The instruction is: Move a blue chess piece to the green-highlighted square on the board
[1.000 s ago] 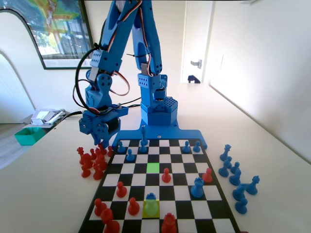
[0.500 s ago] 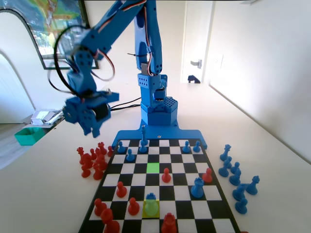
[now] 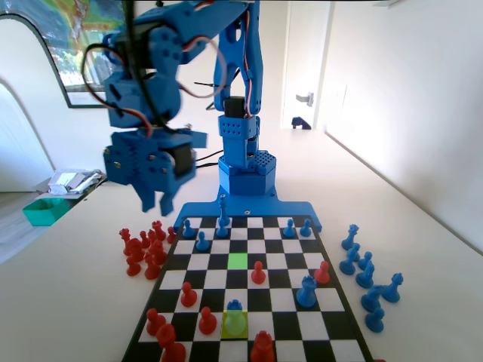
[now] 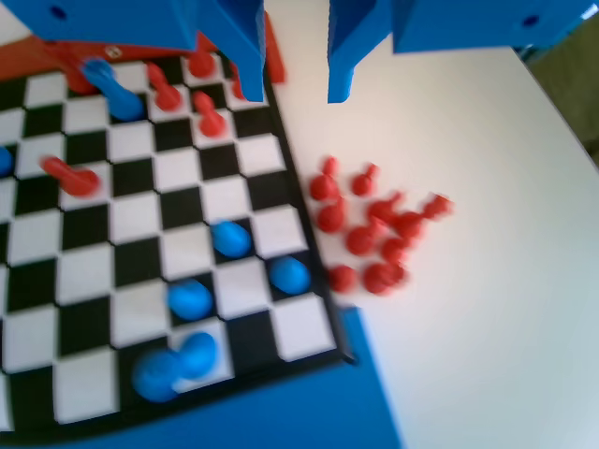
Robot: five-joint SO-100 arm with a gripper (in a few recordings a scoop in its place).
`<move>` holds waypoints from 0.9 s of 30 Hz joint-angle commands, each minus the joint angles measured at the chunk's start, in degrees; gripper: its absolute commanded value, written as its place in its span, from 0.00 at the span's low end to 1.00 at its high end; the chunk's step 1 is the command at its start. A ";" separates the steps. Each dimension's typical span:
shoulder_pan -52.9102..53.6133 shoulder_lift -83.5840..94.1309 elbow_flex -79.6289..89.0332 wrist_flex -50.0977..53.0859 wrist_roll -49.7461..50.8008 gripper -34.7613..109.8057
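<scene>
**Board and raised tool, near to far**

Fixed view: the blue chess piece point(image 3: 235, 307) is found in the near rows of the board point(image 3: 339, 317), on a lime-tinted square point(image 3: 235, 323). Red pieces point(image 3: 188, 294) stand around it. Further up the same file, the green-highlighted square point(image 3: 238, 261) is seen unoccupied. Captured red pieces point(image 3: 143, 247) are heaped on the counter point(image 3: 68, 286) beside the left rim. Beyond, the tool point(image 3: 157, 202) is held aloft, jaws parted, nothing gripped; the wrist view point(image 4: 295, 89) confirms the gap.

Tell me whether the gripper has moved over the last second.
Yes. In the fixed view the gripper has risen from the red pieces beside the board.
</scene>
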 commanded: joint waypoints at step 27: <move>-23.91 -11.25 -12.92 -5.19 4.39 0.31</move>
